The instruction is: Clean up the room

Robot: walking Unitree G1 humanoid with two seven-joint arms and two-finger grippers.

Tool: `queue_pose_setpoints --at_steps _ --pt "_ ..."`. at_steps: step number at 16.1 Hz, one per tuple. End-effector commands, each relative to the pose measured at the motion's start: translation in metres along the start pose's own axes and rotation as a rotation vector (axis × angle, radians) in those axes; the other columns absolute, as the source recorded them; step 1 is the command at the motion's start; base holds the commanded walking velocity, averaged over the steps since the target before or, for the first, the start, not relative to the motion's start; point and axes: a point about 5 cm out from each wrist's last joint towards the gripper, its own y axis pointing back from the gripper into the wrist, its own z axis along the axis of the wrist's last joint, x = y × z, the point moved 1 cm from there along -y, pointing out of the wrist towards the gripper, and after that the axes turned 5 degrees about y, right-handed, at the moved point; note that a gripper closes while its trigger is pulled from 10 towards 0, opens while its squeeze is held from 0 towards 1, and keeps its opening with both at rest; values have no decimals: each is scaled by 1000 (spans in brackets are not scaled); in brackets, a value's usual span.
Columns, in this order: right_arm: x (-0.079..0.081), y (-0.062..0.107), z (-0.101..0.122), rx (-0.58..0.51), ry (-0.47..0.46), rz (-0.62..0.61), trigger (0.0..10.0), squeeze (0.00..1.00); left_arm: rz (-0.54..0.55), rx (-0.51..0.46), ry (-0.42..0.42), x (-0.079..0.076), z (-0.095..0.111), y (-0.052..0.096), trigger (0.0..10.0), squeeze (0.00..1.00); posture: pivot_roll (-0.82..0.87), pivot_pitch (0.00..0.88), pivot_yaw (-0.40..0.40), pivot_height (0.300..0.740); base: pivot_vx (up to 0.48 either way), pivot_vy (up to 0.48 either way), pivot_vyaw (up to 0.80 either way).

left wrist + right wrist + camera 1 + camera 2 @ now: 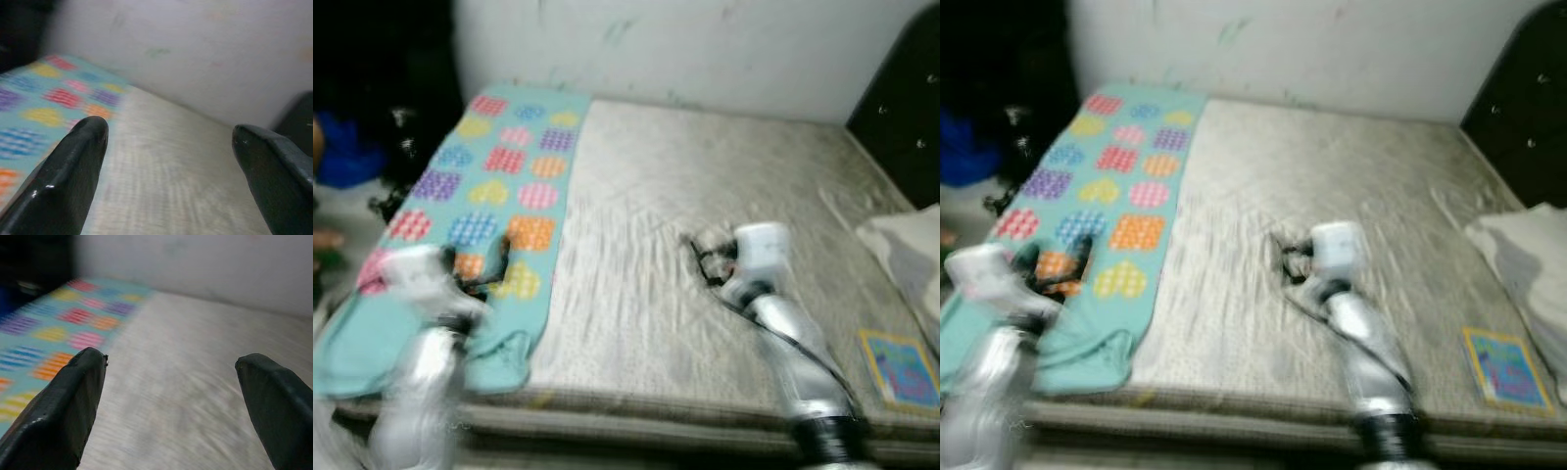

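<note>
A teal blanket (499, 186) with coloured heart patches lies along the left side of a bare grey mattress (705, 196), its near end stopping at the front edge. My left gripper (494, 262) hovers above the blanket's near part, open with nothing between its fingers (73, 166). My right gripper (703, 257) is held over the middle of the mattress, open and empty, fingers (68, 401) wide apart. A small colourful book (901, 367) lies at the mattress's near right corner. The views are blurred.
A white wall (705, 49) runs behind the bed. A dark headboard or cabinet (906, 117) stands at the right. Pale bedding (906, 250) is heaped at the right edge. Dark clutter and something blue (347, 157) sit left of the bed.
</note>
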Motion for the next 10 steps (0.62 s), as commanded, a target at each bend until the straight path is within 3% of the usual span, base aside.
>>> queue_pose_setpoints --at_steps 1,10 --pt "6 -4 6 -20 -7 10 10000 0 37 6 -29 10 3 4 10000 0 -5 0 -72 740 0 0 0" --pt "5 -5 6 -15 6 8 10000 0 82 12 -5 16 1 4 10000 0 -5 0 -74 740 0 0 -794"
